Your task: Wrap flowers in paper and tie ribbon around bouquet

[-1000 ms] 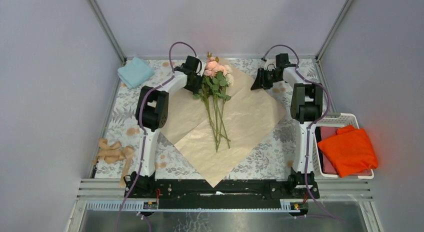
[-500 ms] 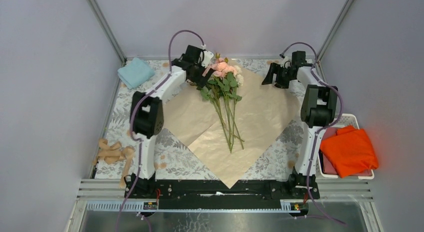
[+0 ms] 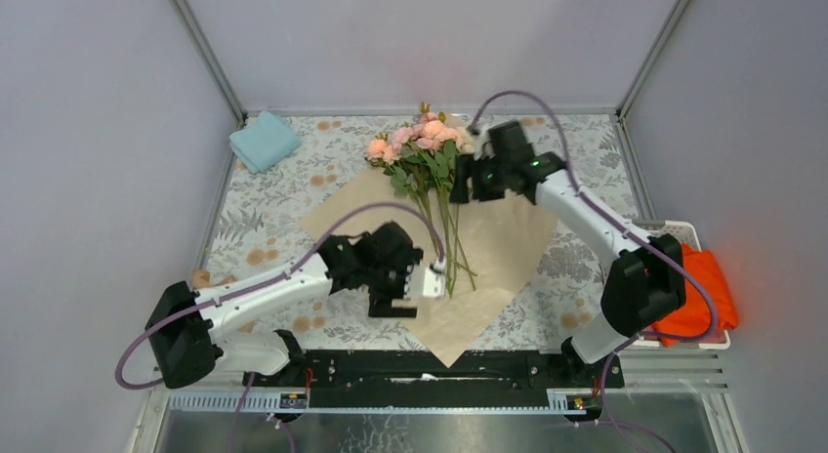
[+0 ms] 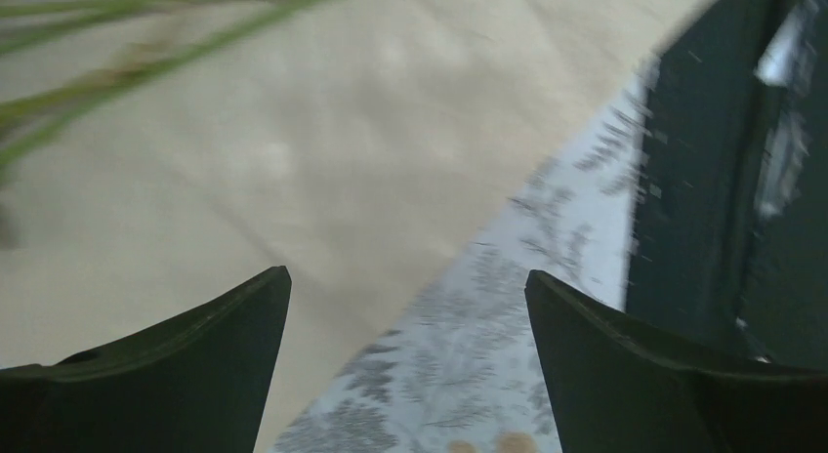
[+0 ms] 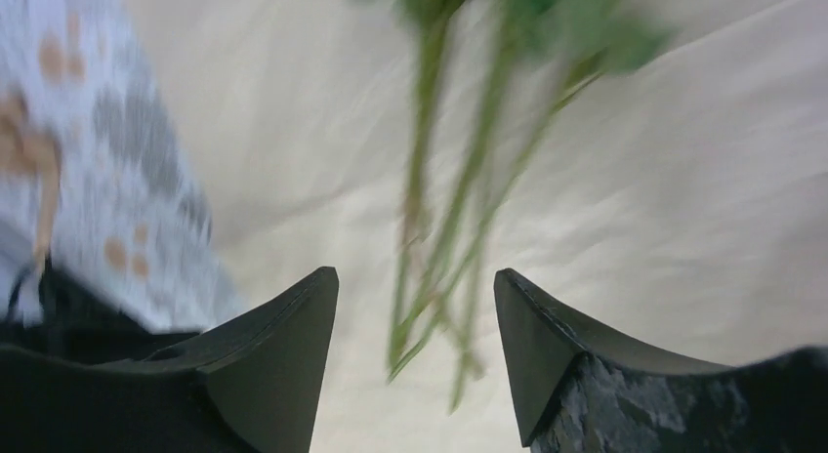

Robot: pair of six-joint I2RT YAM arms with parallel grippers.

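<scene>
Expect the paper (image 3: 493,243), spread as a diamond on the bench (image 3: 264,209), to be light, crinkly and quick to crease or slide. Best taken by a free edge or corner, such as the near-left edge under the left hand (image 4: 407,307), which is spread wide and empty above it.

Treat the flowers (image 3: 430,150), lying along the paper with heads at the far end, as light but floppy. Better gripped at the bundled stems than at the soft blooms. Note the right hand (image 5: 417,297) over those stems, fingers parted, holding nothing.

Count on the ribbon (image 3: 200,276) being limp and slippery. Cannot see most of it behind the left arm, only a tan scrap at the bench's left edge. Cannot read either wrist view sharply, both blurred. Cannot tell how far the paper runs beneath the left arm.
</scene>
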